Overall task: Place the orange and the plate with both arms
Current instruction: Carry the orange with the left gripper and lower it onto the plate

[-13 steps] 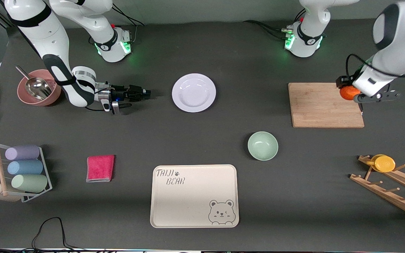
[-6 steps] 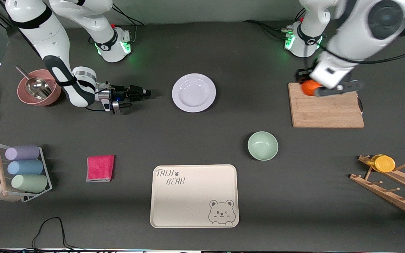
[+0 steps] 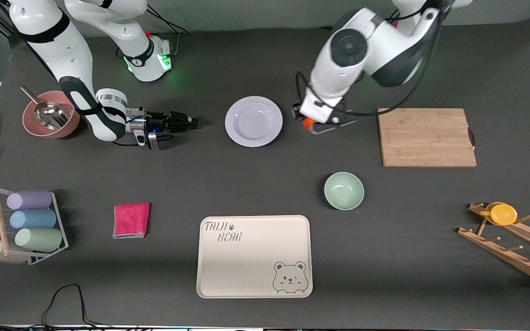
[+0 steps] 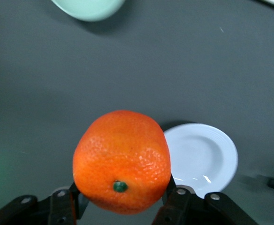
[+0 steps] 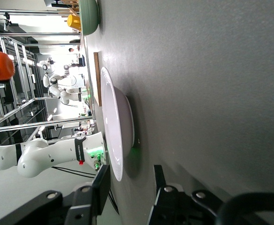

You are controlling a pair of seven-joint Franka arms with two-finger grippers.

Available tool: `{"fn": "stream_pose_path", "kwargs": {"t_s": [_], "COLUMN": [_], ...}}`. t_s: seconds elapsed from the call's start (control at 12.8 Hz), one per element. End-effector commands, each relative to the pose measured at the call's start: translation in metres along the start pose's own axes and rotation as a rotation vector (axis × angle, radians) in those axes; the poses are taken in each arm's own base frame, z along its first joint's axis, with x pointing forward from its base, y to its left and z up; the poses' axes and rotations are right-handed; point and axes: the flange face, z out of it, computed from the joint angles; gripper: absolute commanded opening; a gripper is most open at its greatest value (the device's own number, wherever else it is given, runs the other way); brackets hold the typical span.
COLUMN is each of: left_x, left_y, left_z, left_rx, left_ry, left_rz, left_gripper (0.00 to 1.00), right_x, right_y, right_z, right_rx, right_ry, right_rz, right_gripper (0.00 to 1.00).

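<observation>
My left gripper (image 3: 313,124) is shut on the orange (image 3: 308,124) and holds it over bare table between the white plate (image 3: 254,121) and the cutting board. In the left wrist view the orange (image 4: 122,161) fills the space between the fingers (image 4: 177,204), with the plate (image 4: 201,158) just past it. My right gripper (image 3: 191,122) is open and lies low and level by the table, pointing at the plate from the right arm's end, a short gap from its rim. In the right wrist view the plate (image 5: 114,136) stands just ahead of the open fingers (image 5: 101,185).
A wooden cutting board (image 3: 426,137) lies toward the left arm's end. A mint-green bowl (image 3: 343,190) and a cream bear tray (image 3: 254,255) are nearer the camera. A pink bowl with a scoop (image 3: 48,115), a pink cloth (image 3: 130,219), a cup rack (image 3: 25,225) and a wooden rack with a yellow cup (image 3: 502,214) stand around.
My left arm has swung with the orange from over the cutting board toward the plate. The right gripper has stayed where it was.
</observation>
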Motion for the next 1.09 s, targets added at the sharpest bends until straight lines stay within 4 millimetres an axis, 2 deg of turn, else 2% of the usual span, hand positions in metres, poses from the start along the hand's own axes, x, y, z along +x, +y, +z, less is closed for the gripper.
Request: {"fn": "stream_pose_path", "kwargs": {"t_s": [0.0, 0.31, 0.78, 1.01], "left_x": [-0.020, -0.050, -0.101, -0.117], "left_y": [0.046, 0.081, 0.101, 0.104], "left_z": [0.036, 0.120, 0.191, 0.228], "left_rx": [-0.002, 0.005, 0.003, 0.011], "left_ry": [-0.003, 0.018, 0.010, 0.043], "left_rz": [-0.024, -0.018, 0.008, 0.035], "left_gripper": [0.00, 0.00, 0.00, 0.00], "right_x": [0.001, 0.001, 0.001, 0.001], "right_y": [0.007, 0.007, 0.007, 0.007], "right_z": [0.002, 0.002, 0.002, 0.002], "right_rx": [0.012, 0.012, 0.012, 0.012], "right_ry": [0.019, 0.019, 0.018, 0.018], "right_rz": [-0.012, -0.015, -0.031, -0.049], "right_gripper": [0.44, 0.44, 0.44, 0.44]}}
